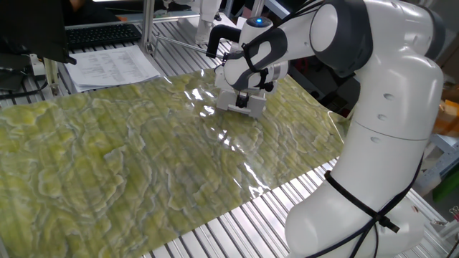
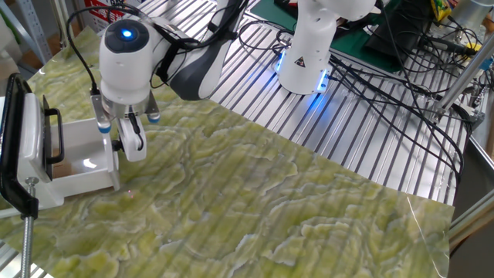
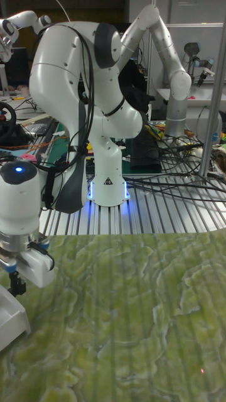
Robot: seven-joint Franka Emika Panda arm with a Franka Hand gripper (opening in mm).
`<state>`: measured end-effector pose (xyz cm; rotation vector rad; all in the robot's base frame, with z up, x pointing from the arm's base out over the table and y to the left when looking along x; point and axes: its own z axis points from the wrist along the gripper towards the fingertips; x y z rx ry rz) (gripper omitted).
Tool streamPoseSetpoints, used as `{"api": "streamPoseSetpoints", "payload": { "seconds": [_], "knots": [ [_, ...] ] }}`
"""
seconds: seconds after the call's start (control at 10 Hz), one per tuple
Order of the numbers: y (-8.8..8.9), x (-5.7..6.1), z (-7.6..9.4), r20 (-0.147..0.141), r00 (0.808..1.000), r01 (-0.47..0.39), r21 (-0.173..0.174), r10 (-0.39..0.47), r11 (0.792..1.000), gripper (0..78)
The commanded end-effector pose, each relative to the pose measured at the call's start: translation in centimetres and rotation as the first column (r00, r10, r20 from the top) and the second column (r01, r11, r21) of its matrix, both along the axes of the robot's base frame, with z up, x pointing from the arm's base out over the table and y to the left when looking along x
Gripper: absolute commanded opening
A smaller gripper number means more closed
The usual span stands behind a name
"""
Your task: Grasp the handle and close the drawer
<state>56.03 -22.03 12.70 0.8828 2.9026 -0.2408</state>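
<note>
Hanging over the edge of the drawer [image 2: 81,158], the gripper [image 2: 127,144] points straight down at the far corner of the green marbled table [image 2: 255,208]. Its fingers [image 2: 128,136] sit right at the edge of the drawer's white wall. Whether the jaws are clamped on the handle, or how far apart they stand, cannot be told.

The drawer is pulled partly out of a white housing [image 2: 31,147] that stands at the table edge. Tan wood shows inside the open box, and a black clamp [image 2: 11,154] grips the housing from the side.

Seen from the one fixed view, the gripper [image 1: 242,98] and the wrist cover most of the drawer [image 1: 240,106], leaving only a white block visible beneath them. A blue light glows on top of the wrist.

From the tall fixed view, the gripper [image 3: 15,284] hangs at the left edge, just above a white corner of the drawer [image 3: 11,317].
</note>
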Motion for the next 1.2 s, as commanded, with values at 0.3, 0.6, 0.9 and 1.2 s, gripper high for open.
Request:
{"api": "streamPoseSetpoints", "payload": {
  "seconds": [0.3, 0.6, 0.9, 1.2],
  "knots": [
    [-0.7, 0.7, 0.5, 0.014, 1.0, 0.009, -0.004, -0.008, 1.0, 1.1],
    [-1.0, 1.0, 0.7, 0.018, 1.0, 0.017, -0.006, -0.016, 1.0, 1.1],
    [-1.2, 1.3, 0.8, 0.019, 1.0, 0.022, -0.009, -0.021, 1.0, 1.1],
    [-1.9, 1.8, 1.0, 0.021, 1.0, 0.021, -0.011, -0.021, 1.0, 1.1]
  ]
}}
